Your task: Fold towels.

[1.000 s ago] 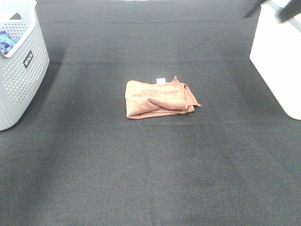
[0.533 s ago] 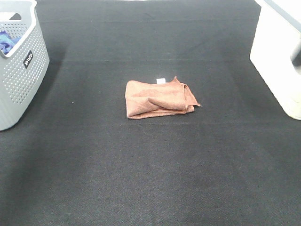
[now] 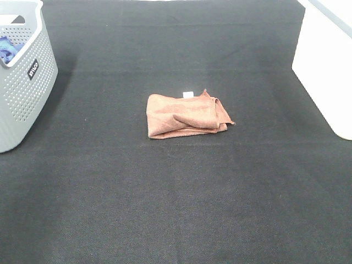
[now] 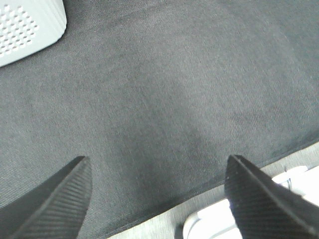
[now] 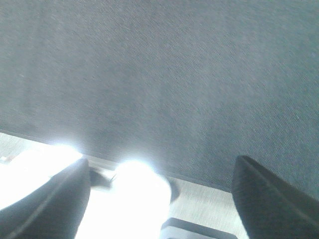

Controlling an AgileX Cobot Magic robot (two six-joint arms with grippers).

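Left gripper and right gripper stand spread wide, empty, fingers cropped by frame edges. Reddish-brown folded microfiber towel lies mid-mat on black cloth; grey perforated basket is partly cut off.

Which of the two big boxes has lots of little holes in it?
The grey basket at the left of the high view has holes all over its wall. The white bin at the right has smooth, plain sides.
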